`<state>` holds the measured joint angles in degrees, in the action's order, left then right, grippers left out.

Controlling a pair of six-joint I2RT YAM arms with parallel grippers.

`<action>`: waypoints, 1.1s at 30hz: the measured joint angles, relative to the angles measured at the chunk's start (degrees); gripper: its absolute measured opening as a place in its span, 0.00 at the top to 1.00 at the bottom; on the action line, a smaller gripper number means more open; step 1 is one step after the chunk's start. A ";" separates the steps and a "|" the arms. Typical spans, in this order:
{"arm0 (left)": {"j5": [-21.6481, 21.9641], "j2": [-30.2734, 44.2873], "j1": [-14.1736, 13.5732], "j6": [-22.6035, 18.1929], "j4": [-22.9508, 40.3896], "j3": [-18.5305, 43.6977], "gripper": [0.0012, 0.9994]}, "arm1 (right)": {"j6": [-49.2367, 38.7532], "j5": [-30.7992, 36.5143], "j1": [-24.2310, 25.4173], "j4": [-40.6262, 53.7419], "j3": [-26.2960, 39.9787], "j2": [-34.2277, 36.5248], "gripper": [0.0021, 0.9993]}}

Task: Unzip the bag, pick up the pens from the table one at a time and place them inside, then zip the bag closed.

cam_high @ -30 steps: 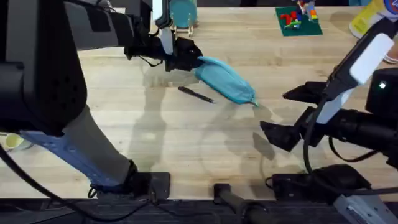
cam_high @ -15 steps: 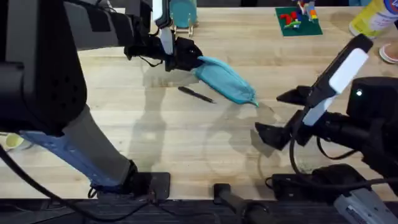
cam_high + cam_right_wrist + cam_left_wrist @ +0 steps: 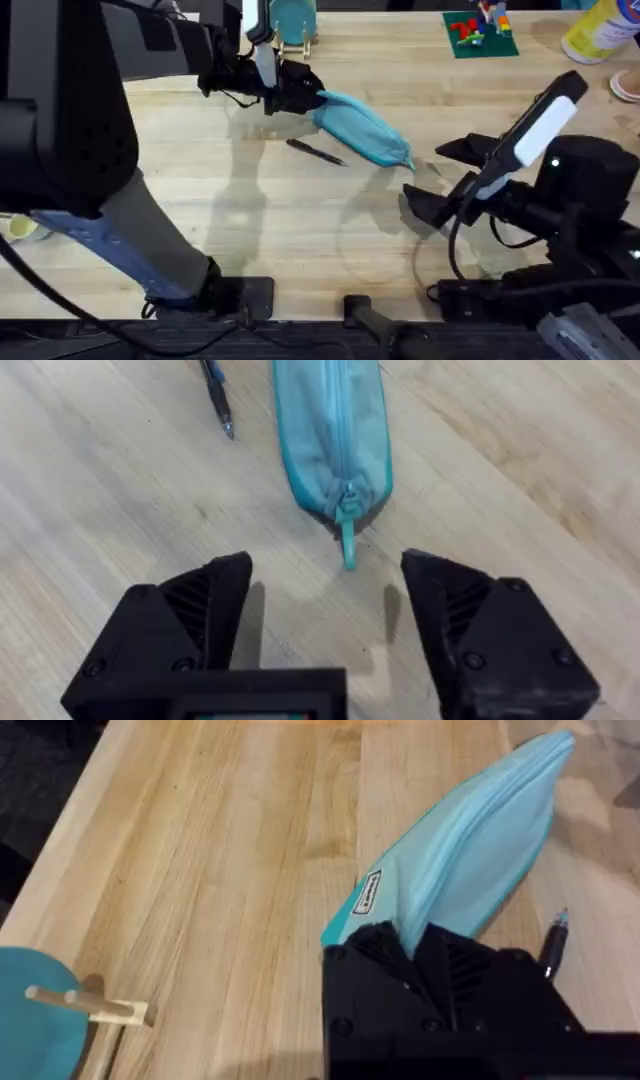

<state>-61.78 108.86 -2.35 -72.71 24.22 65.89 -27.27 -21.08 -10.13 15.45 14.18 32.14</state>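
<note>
- Left arm (image 3: 150, 120), dark and bulky, stretched from lower-left base up and across toward the far middle of the tabletop.
- Left black two-finger gripper (image 3: 305, 92) clamped on one end of the light turquoise-blue soft fabric pencil pouch (image 3: 362, 129); black fingers (image 3: 400, 970) pressed together over the fabric.
- Right arm (image 3: 540, 190) reaching inward from lower-right base, white link angled upward.
- Right black two-finger gripper (image 3: 325, 610) spread wide, low over the wood, empty, near the pouch's zipper end.
</note>
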 joint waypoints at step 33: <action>-2.12 1.03 2.01 0.00 0.62 0.00 0.96 | 5.66 -1.31 0.00 -21.54 -8.94 0.00 0.00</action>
<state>-63.90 109.89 -0.34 -72.71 24.84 65.89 -21.61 -22.39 -10.13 -6.09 5.23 32.14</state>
